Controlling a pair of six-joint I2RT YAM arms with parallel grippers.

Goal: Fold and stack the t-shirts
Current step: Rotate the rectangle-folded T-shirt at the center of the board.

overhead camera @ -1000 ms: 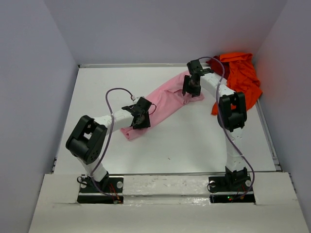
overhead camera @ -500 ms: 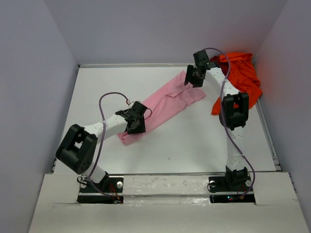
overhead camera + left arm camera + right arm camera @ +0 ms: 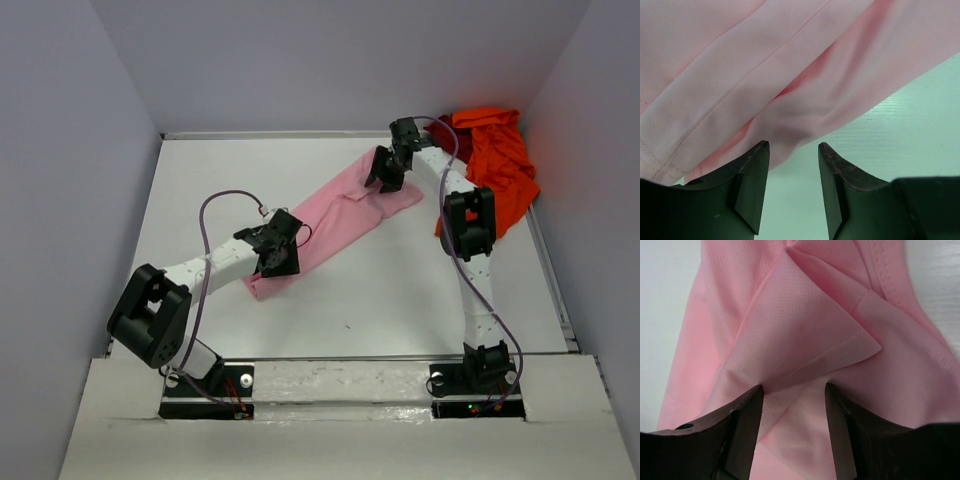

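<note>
The pink shirt (image 3: pixel 335 215) lies diagonally across the middle of the worktop (image 3: pixel 400 290). The left fingers (image 3: pixel 752 185) and right fingers (image 3: pixel 742 430) stand half open over its opposite ends, gripping nothing. We lower both together, pinching hem and sleeve fully before folding.

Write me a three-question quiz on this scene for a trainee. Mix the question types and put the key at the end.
1. True or false: the bright orange-red cloth t-shirt lies bunched at the far right corner of the table.
2. Which garment lies under the right gripper? A) the long light pink cloth t-shirt B) the orange-red one C) none
3. Fill in: the jaws of the left gripper stand ____.
Key: 1 true; 2 A; 3 open.
</note>
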